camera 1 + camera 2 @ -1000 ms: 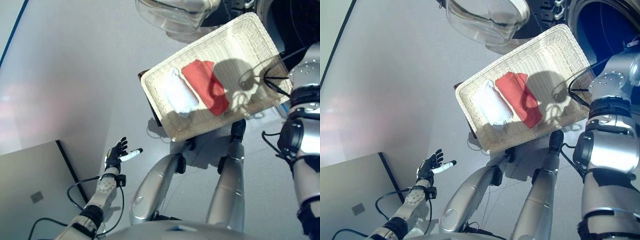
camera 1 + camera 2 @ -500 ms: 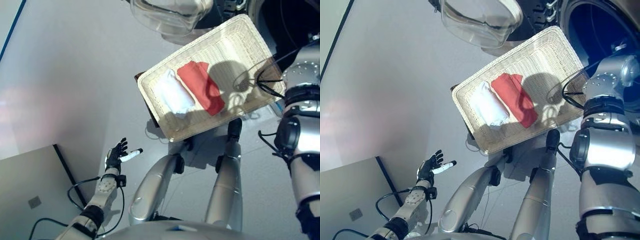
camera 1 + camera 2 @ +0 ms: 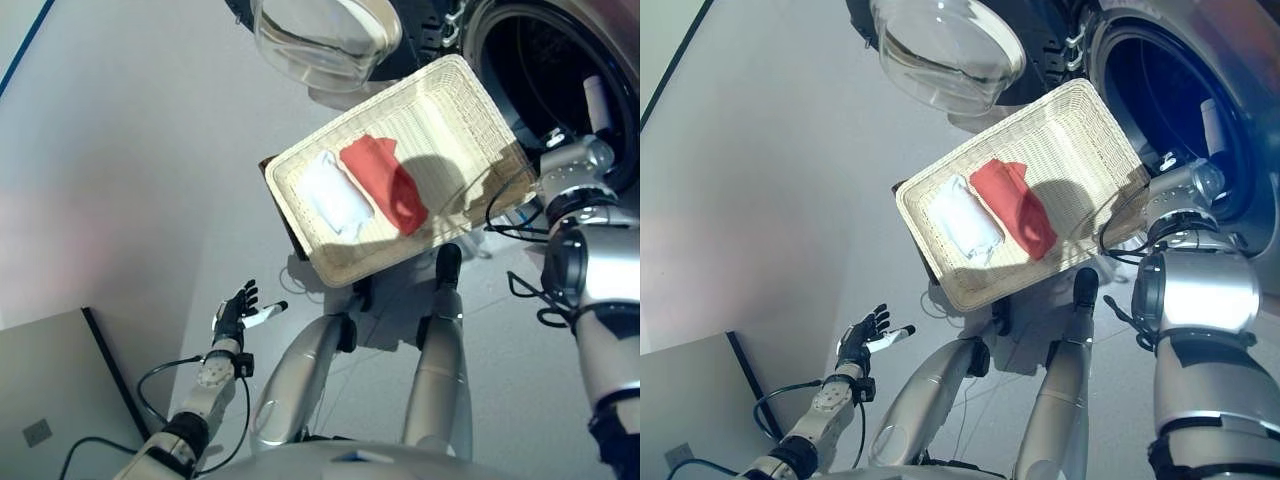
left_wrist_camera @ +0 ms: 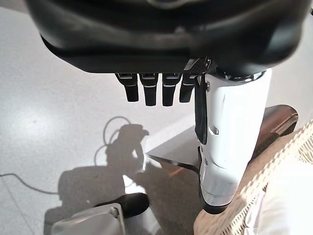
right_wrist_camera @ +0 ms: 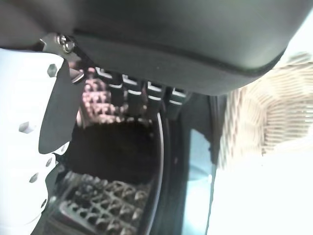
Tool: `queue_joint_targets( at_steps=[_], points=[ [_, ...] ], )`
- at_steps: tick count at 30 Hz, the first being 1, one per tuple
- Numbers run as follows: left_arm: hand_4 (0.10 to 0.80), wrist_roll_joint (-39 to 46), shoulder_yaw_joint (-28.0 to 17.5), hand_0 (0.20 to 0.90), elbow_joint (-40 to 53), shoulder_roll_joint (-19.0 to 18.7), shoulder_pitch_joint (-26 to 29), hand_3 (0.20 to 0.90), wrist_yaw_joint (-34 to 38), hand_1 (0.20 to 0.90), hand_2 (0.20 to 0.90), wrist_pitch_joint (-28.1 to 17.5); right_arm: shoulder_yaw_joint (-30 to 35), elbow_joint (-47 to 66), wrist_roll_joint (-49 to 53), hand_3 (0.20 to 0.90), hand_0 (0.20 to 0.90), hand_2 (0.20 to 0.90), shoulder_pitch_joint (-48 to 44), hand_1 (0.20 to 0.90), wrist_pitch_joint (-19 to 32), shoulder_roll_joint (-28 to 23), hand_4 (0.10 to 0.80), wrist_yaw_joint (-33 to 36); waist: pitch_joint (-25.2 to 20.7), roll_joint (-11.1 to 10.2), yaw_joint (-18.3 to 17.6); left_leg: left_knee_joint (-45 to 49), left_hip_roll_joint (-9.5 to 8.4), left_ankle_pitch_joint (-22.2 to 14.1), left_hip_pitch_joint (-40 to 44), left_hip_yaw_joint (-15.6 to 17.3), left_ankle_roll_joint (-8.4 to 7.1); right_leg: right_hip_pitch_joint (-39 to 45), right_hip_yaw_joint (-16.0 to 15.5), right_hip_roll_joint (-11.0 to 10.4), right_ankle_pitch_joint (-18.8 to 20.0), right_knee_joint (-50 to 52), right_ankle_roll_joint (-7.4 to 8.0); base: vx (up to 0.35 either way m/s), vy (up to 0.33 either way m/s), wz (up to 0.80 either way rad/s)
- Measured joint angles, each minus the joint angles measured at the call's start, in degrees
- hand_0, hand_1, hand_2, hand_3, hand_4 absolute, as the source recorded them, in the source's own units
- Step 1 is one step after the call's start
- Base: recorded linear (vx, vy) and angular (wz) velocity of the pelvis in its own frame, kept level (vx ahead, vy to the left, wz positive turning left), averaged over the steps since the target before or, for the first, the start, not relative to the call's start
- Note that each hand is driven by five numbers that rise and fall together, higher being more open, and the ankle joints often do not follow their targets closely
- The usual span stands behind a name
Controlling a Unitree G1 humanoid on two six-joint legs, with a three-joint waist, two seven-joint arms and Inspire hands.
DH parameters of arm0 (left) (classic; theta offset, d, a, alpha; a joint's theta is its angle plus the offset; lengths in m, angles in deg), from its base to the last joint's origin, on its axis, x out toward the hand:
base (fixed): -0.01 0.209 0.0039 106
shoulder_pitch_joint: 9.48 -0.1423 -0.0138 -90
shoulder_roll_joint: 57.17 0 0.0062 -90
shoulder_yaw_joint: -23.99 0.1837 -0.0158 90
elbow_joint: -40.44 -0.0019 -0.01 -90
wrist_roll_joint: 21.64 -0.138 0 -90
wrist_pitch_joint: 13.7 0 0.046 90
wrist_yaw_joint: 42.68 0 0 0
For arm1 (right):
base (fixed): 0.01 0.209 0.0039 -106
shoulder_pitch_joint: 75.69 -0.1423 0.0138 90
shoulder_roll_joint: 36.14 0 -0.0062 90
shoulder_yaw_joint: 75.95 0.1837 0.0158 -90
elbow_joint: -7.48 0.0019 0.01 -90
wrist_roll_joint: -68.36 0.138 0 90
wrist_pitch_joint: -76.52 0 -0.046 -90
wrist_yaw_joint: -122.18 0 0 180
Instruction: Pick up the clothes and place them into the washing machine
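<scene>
A white cloth (image 3: 335,195) and a red cloth (image 3: 385,185) lie side by side in a pale wicker basket (image 3: 360,108) on a low dark stand. Behind it to the right gapes the washing machine's drum (image 3: 540,60). My right hand (image 3: 596,103) reaches past the basket's far corner into the drum mouth. In the right wrist view its thumb (image 5: 34,137) and fingers stand straight before the dark ribbed drum wall (image 5: 112,196), holding nothing. My left hand (image 3: 235,310) hangs open low at the left, empty, apart from the basket (image 4: 274,166).
The washer's round glass door (image 3: 320,40) stands swung open above the basket's far left side. A grey flat panel (image 3: 40,400) lies on the floor at the lower left. Grey floor spreads to the left of the basket.
The camera has tilted, bringing the washer's opening into view. My right arm has moved down, and its hand now reaches into the drum mouth. The left hand and both cloths stay put.
</scene>
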Motion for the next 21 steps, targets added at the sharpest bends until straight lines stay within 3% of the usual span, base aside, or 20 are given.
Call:
queue_joint_targets(
  at_steps=[7,10,13,16,21],
  points=[
    [0.800,0.01,0.26,0.900,-0.65,0.00,-1.70,0.900,-0.33,0.900,0.900,0.14,-0.20,-0.55,-0.17,0.900,0.900,0.900,0.02,0.900,-0.65,-0.04,0.800,-1.43,-0.93,0.01,-0.07,0.14,-0.08,0.01,-0.06,0.07,0.01,0.09,0.01,-0.07,0.68,-0.32,0.03,0.000,0.000,0.00],
    [0.800,0.03,0.16,0.900,-0.67,0.00,-1.67,0.900,-1.65,0.900,0.900,0.14,-4.30,-0.75,-1.41,0.900,0.900,0.900,0.52,0.900,-1.76,-0.10,0.800,-4.59,-0.95,-0.02,-0.18,0.41,0.18,0.01,-0.05,0.05,0.01,0.28,-0.01,0.18,0.97,-0.31,-0.07,-0.029,-0.044,-0.01],
    [0.800,0.03,0.07,0.900,-0.71,0.00,-1.66,0.900,-2.53,0.900,0.900,0.25,-7.27,-1.88,-5.65,0.900,0.900,0.900,1.06,0.900,-4.19,0.02,0.800,-6.44,-0.95,-0.03,-0.19,1.08,0.63,-0.23,0.47,-0.17,-0.27,1.40,-0.53,0.45,0.97,-0.38,-0.10,-0.029,-0.047,0.03],
    [0.800,0.02,-0.50,0.900,-0.92,-0.38,-2.08,0.900,-3.35,0.900,0.900,0.54,-14.17,-1.87,-15.34,0.900,0.900,0.900,4.02,0.900,-6.30,1.83,0.800,-9.32,-2.11,-1.14,-0.01,1.17,0.96,-0.47,1.08,-0.87,-0.64,2.15,-1.35,0.77,0.26,-0.51,-0.45,-0.027,-0.064,0.02],
    [0.800,-0.06,-1.13,0.900,-1.17,-0.86,-2.57,0.900,-3.75,0.900,0.900,0.69,-21.06,4.34,-27.09,0.900,0.900,0.900,12.01,0.900,-6.71,7.86,0.800,-10.72,-2.66,-3.01,-0.28,1.99,1.89,-0.71,1.32,-1.68,-1.31,3.12,-2.73,1.32,0.11,-0.45,-0.93,-0.014,-0.079,0.04]
  ],
)
